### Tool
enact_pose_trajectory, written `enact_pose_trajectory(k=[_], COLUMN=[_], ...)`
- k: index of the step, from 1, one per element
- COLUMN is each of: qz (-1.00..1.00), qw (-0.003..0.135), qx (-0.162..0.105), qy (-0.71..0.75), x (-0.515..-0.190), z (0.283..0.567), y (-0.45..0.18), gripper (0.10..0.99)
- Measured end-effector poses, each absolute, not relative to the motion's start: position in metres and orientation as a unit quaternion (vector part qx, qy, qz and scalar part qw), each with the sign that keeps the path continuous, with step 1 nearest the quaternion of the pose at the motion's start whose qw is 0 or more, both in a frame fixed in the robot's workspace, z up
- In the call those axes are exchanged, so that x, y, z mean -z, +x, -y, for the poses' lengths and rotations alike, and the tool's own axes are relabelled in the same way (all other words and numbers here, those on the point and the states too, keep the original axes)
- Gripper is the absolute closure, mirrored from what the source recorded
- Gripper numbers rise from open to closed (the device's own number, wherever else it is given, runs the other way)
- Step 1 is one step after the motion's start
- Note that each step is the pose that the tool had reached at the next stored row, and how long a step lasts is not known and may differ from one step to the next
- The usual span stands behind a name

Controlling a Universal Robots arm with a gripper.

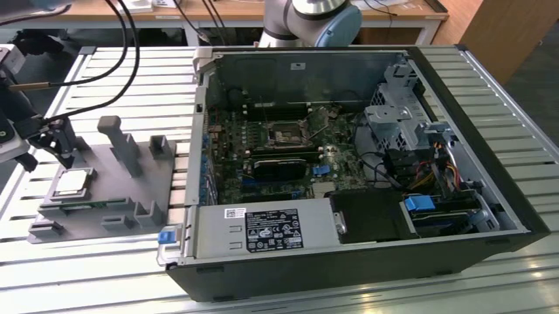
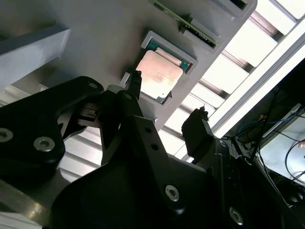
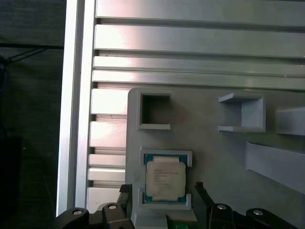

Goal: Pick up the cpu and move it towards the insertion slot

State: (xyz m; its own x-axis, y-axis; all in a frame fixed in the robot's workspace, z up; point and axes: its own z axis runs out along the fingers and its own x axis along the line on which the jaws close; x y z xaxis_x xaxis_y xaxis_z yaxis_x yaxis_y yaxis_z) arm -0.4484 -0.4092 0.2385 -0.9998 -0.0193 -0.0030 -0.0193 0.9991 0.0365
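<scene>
Surface: one bench point(image 1: 105, 65) of ribbed silver aluminium slats. Behind its far edge stand the base of the grey-and-blue robot arm point(image 1: 316, 18) and a wooden desk point(image 1: 245, 10); black cables point(image 1: 131, 39) hang over the far corner on the exterior view's left.

On the bench, toward the edge on the exterior view's left, lies one grey plastic tray with upright posts point(image 1: 122, 190). One open black computer case point(image 1: 349, 268) occupies the middle and the exterior view's right.

The cpu point(image 1: 72, 182), a flat square chip with a silvery top and teal rim, lies flat in a framed pocket of the tray, as both wrist views confirm point(image 2: 158, 74) point(image 3: 165, 179). One chip counted.

The black two-fingered gripper point(image 1: 61, 156) hangs just above the cpu. In the first wrist view the gripper point(image 3: 162, 187) has its fingertips point(image 3: 199, 186) spread wider than the chip, one at either side of the pocket. It holds nothing. It does not touch the tray.

The insertion slot point(image 1: 286, 136), one square socket with dark centre and silvery frame, sits inside the case, well apart from the cpu.
</scene>
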Motion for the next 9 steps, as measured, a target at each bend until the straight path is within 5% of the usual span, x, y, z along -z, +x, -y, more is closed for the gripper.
enact_pose_trajectory(k=[9], qz=[-1.000], qw=[0.001], qx=[-0.018], qy=[-0.010], x=[-0.2314], z=[0.4120], y=[-0.4477], gripper=[0.467])
